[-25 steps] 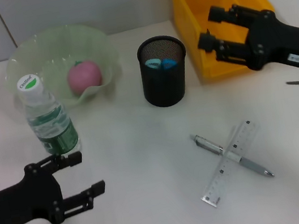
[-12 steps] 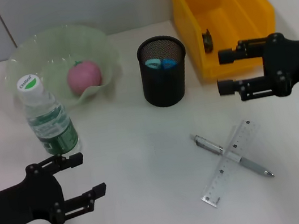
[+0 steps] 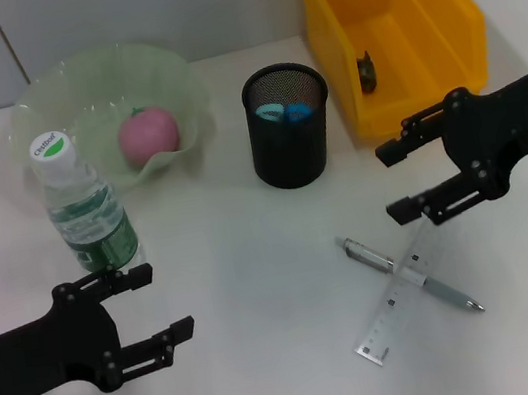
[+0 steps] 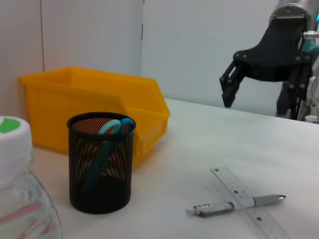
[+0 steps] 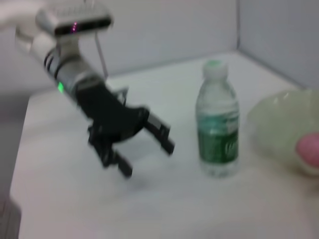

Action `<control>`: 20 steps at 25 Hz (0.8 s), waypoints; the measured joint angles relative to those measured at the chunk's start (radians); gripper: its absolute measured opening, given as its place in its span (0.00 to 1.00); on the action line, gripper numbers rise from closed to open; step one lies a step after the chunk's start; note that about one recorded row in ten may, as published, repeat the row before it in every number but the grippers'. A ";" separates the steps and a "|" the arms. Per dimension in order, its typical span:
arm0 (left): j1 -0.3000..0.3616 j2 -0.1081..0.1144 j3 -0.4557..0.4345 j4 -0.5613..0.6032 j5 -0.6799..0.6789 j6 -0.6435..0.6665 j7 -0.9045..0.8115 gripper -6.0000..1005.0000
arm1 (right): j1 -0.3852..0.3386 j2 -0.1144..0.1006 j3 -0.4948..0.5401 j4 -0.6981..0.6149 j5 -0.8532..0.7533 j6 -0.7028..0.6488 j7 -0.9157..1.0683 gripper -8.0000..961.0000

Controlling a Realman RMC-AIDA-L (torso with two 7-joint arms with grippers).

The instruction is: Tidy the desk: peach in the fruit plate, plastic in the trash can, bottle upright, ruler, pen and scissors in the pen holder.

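Head view, left to right | left pincer [image 3: 145, 305] wide open, holding nothing, low by the upright bottle [image 3: 87, 209] | peach [image 3: 148, 136] in plate [image 3: 37, 114] | scissors [image 3: 284, 112] in holder [image 3: 292, 142] | pen [image 3: 409, 274] crossed over ruler [image 3: 402, 292] on counter [image 3: 254, 260] | right pincer [image 3: 390, 181] gaping, empty, just above the ruler, beside yellow bin [image 3: 440, 36]

A black wire-mesh pen holder [image 3: 289, 124], glossy yellow plastic bin [image 3: 387, 25] and matt white bench [image 3: 254, 260] were seen.

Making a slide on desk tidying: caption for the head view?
Open right gripper above crossed silver pen and clear ruler; open left gripper beside upright plastic bottle.
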State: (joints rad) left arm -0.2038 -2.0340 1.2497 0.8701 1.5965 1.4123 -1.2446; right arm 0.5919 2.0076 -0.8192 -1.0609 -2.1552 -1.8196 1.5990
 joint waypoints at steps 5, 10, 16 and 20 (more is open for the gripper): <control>-0.003 -0.014 -0.010 -0.003 0.000 -0.006 0.004 0.80 | 0.075 0.000 -0.038 -0.030 -0.121 -0.032 0.011 0.75; -0.007 -0.026 -0.028 -0.021 -0.001 -0.007 0.037 0.80 | 0.141 -0.004 -0.113 -0.039 -0.231 -0.024 0.010 0.75; -0.015 -0.032 -0.049 -0.070 -0.007 -0.028 0.047 0.80 | 0.213 -0.004 -0.207 -0.047 -0.345 -0.011 -0.024 0.75; -0.023 -0.034 -0.048 -0.096 -0.007 -0.042 0.060 0.80 | 0.254 0.008 -0.283 -0.036 -0.444 0.004 -0.068 0.75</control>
State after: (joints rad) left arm -0.2267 -2.0677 1.2014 0.7741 1.5896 1.3708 -1.1845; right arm 0.8460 2.0152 -1.1021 -1.0965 -2.5995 -1.8159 1.5311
